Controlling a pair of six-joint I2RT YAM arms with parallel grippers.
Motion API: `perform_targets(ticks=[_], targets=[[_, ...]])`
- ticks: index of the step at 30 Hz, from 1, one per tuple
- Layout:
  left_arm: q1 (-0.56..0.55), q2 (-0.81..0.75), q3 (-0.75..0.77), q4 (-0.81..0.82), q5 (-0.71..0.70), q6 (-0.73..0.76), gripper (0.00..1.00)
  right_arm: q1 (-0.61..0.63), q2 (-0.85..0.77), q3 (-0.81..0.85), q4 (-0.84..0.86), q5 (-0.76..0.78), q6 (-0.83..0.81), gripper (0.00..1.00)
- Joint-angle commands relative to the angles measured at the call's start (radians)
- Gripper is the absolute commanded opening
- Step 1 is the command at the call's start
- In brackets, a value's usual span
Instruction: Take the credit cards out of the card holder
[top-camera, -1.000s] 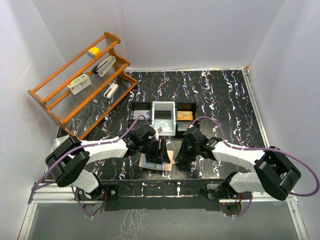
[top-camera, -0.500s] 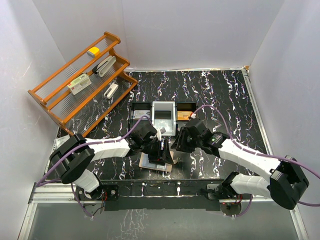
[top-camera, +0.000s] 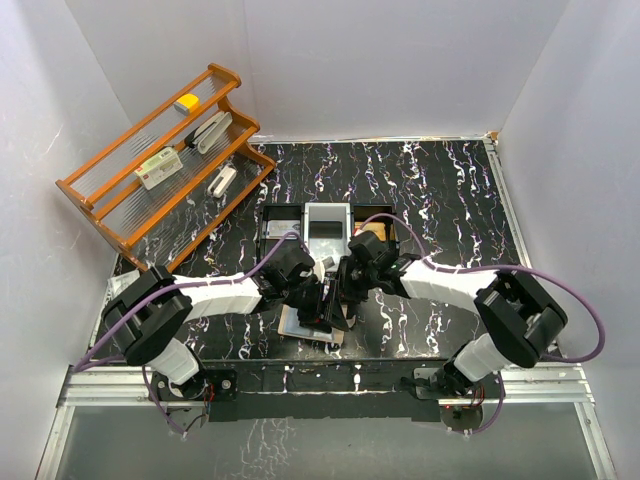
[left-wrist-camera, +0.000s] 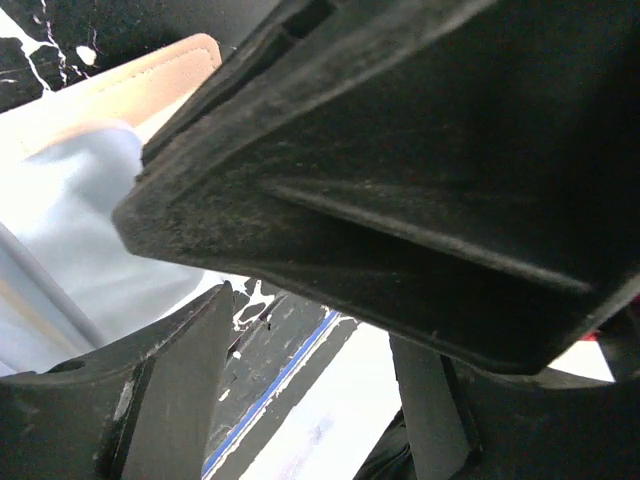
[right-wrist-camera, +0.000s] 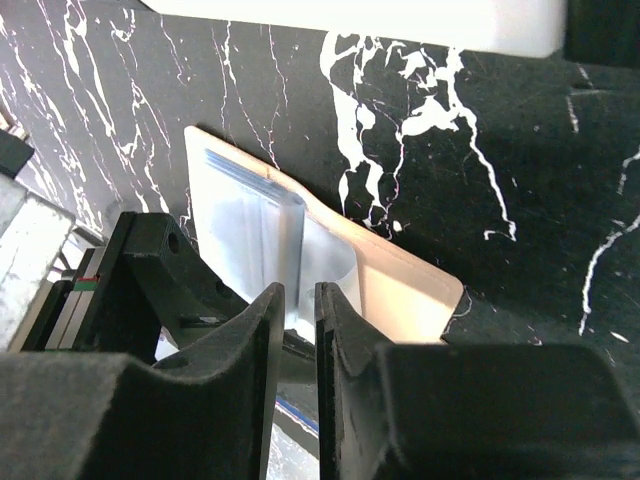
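On the black marbled table (top-camera: 450, 200), nearest us, our left gripper (top-camera: 320, 310) sits fingers apart on the card holder (right-wrist-camera: 405, 290), a blue-grey card (right-wrist-camera: 250, 240) still inside. Our right gripper (right-wrist-camera: 298, 300), nearly clenched on the card's edge, has swung in beside it, seemingly to draw that card. Beyond stands the tray (top-camera: 327, 206).

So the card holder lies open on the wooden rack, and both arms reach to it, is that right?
Not fully. The card holder is not on the wooden rack. It lies open on the black table, close to the near edge. The top external view shows this. The rest of your statement is right.
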Motion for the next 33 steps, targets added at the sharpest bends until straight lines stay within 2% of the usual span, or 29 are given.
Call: perform_targets(ticks=[1, 6, 12, 18, 21, 26, 29, 33], targets=[[0.003, 0.006, -0.009, 0.015, 0.042, 0.008, 0.61, 0.001, 0.030, 0.029, 0.139, -0.104, -0.002, 0.17], [0.004, -0.015, -0.006, -0.001, 0.025, 0.019, 0.61, 0.001, 0.071, 0.002, 0.144, -0.148, -0.025, 0.16], [0.004, -0.088, -0.004, -0.076, -0.053, 0.044, 0.65, 0.002, 0.051, 0.003, 0.017, -0.023, -0.044, 0.16], [0.004, -0.261, -0.045, -0.128, -0.228, 0.033, 0.73, 0.001, 0.045, 0.001, -0.088, 0.066, -0.078, 0.15], [0.004, -0.325, -0.044, -0.207, -0.331, 0.046, 0.77, 0.001, 0.015, 0.010, -0.148, 0.116, -0.086, 0.16], [0.007, -0.431, -0.025, -0.368, -0.572, 0.032, 0.98, 0.001, -0.065, 0.042, -0.255, 0.242, -0.083, 0.17], [0.014, -0.466, -0.002, -0.451, -0.696, 0.031, 0.99, 0.001, -0.112, 0.068, -0.286, 0.265, -0.085, 0.17], [0.032, -0.477, 0.023, -0.531, -0.767, 0.037, 0.99, 0.002, -0.187, 0.068, -0.227, 0.208, -0.076, 0.22]])
